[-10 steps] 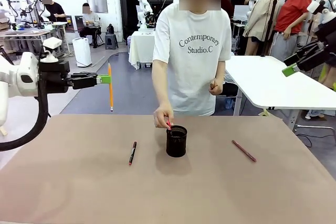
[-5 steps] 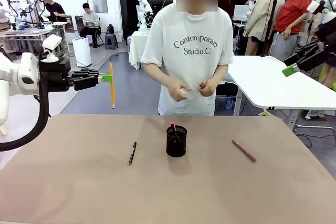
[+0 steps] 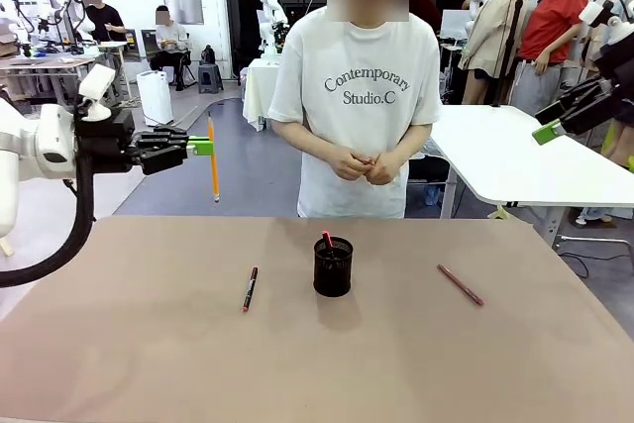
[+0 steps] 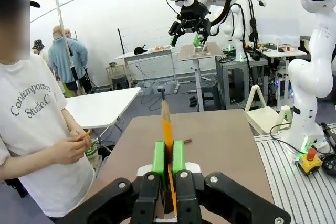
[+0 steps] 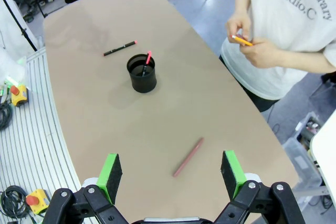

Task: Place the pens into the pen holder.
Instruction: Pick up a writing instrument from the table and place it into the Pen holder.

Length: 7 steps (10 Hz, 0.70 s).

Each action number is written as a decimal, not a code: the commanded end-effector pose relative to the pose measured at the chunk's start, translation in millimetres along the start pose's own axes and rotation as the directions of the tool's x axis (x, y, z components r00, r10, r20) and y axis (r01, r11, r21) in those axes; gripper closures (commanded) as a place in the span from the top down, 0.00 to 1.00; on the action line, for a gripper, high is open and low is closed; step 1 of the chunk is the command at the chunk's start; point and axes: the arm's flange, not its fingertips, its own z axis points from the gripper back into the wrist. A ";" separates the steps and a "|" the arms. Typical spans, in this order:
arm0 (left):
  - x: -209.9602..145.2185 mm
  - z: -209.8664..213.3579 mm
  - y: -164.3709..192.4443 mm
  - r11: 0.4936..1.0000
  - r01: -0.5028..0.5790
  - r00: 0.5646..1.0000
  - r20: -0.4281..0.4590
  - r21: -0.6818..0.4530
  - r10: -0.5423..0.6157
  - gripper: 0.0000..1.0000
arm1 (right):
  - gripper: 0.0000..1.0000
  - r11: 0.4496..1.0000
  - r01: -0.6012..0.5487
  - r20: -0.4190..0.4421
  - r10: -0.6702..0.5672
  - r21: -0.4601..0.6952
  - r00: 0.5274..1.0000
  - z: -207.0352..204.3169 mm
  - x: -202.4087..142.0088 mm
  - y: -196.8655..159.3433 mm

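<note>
Up high, the left fingers (image 3: 201, 147) pinch the yellow pencil (image 3: 213, 165) upright. The right fingers (image 5: 111, 170) spread wide above the worktop (image 5: 94, 103), pen holder (image 5: 142, 74) beyond.

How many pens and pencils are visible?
5: a yellow pencil in the left tool, a black pen left of the pen holder, a reddish pen right of it, a red-tipped pen inside it, an orange pencil in the person's hands. The holder may hide more.

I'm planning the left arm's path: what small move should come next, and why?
Probably swing the left gripper rightward to above the pen holder: it is shut on the pencil, which hangs upright well left of the holder.
</note>
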 end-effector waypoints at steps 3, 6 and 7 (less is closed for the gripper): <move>0.9 -0.6 0.7 1.000 0.009 0.999 0.032 -0.017 -0.009 0.00 | 1.00 1.000 -0.001 0.012 0.001 -0.001 1.000 0.7 1.7 1.5; -0.1 -0.2 -0.1 1.000 0.000 1.000 0.000 0.000 0.000 0.00 | 1.00 1.000 -0.001 0.012 0.001 -0.001 1.000 0.7 1.7 1.5; -0.1 -0.2 -0.1 1.000 0.000 1.000 0.000 0.000 0.000 0.00 | 1.00 1.000 -0.001 0.012 0.001 -0.001 1.000 0.7 1.7 1.5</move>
